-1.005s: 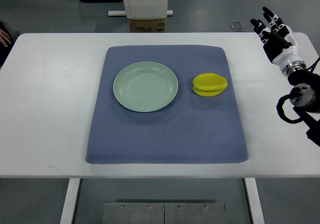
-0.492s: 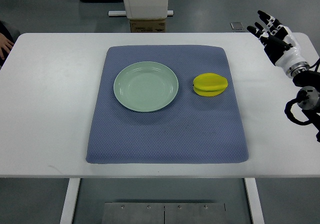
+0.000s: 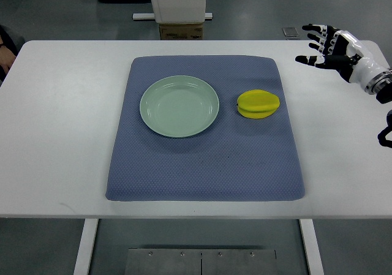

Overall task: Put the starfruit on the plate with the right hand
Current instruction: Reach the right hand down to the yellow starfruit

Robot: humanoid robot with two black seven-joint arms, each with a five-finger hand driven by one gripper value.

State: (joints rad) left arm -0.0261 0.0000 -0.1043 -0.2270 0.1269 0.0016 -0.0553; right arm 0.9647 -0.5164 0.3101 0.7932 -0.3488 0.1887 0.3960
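A yellow starfruit lies on the blue mat, just right of a pale green plate that is empty. My right hand is above the table's far right part, up and to the right of the starfruit and well apart from it. Its fingers are spread and point left, and it holds nothing. The left arm is out of view.
The mat lies on a white table. A cardboard box and a white stand sit on the floor beyond the table's far edge. A person's hand shows at the far left edge.
My right hand has turned so its fingers point left instead of up, and it has moved a little left toward the mat. The forearm has drawn back toward the right edge.
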